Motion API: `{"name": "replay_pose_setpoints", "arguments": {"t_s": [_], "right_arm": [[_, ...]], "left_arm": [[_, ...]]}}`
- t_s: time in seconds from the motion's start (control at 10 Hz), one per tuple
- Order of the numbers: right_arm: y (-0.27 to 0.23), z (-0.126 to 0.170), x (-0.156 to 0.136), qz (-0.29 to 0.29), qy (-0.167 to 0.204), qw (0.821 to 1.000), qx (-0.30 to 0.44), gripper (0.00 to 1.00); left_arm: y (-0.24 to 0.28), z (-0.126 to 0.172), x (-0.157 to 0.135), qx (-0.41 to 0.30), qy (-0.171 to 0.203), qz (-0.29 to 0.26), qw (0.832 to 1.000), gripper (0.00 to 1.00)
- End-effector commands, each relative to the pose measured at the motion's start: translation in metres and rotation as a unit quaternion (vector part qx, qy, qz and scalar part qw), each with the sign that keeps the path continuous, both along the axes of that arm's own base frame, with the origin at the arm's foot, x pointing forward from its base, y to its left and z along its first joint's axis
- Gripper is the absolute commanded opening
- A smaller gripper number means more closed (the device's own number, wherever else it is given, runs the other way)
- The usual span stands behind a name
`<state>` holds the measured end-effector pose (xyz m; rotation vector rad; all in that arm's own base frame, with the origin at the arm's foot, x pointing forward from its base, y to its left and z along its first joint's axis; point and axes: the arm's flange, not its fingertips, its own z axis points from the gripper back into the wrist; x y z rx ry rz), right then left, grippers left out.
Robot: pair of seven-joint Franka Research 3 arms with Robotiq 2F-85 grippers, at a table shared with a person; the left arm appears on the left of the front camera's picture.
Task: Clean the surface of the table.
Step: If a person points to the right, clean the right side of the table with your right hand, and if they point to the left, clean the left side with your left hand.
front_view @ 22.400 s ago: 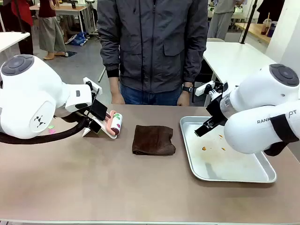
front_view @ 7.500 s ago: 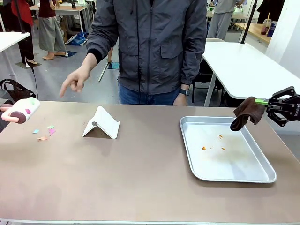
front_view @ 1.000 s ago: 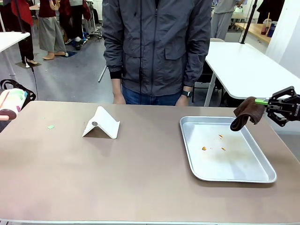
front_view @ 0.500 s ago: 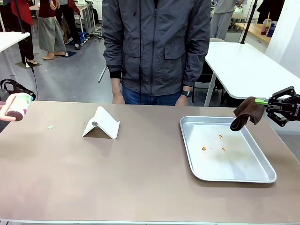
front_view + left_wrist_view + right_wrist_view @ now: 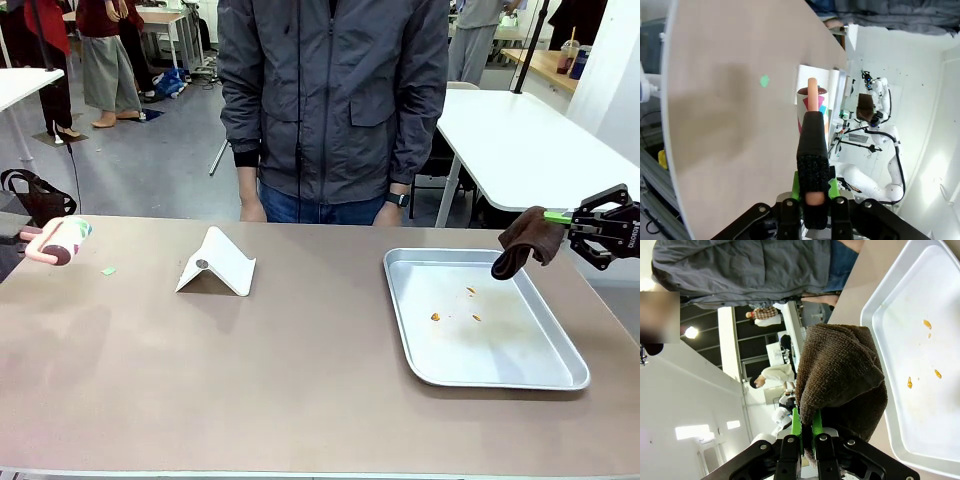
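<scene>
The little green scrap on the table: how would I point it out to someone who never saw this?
Start at the brownish table and go to its left end, away from the silver tray. Between the white folded stand and the pink-handled roller lies the green scrap: flat, tiny, the only coloured speck on the bare tabletop.

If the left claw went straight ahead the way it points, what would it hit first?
Probably the white folded stand, lined up beyond the lint roller the left claw holds; depth is unclear. The green paper scrap lies to the side.
</scene>
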<state>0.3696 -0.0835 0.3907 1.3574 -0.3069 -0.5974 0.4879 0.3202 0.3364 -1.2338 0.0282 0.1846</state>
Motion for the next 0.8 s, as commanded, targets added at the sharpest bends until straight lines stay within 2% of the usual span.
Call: {"name": "replay_pose_setpoints", "arguments": {"t_s": [0.0, 0.2, 0.5, 0.6, 0.7], "right_arm": [[0.001, 0.004, -0.001, 0.002, -0.005, 1.000, 0.001, 0.00], [0.001, 0.004, -0.001, 0.002, -0.005, 1.000, 0.001, 0.00], [0.001, 0.004, -0.001, 0.002, -0.005, 1.000, 0.001, 0.00], [0.001, 0.004, -0.001, 0.002, -0.005, 1.000, 0.001, 0.00], [0.001, 0.004, -0.001, 0.002, -0.005, 1.000, 0.001, 0.00]], "left_arm": [[0.014, -0.007, 0.006, 0.024, 0.021, 0.018, 0.999, 0.22], [0.019, -0.021, 0.007, 0.046, 0.005, 0.033, 0.998, 0.22], [0.018, -0.028, 0.001, 0.057, -0.092, 0.043, 0.993, 0.22], [0.018, -0.029, 0.000, 0.053, -0.098, 0.040, 0.993, 0.22], [0.017, -0.033, 0.003, 0.056, -0.085, 0.037, 0.994, 0.22]]}}
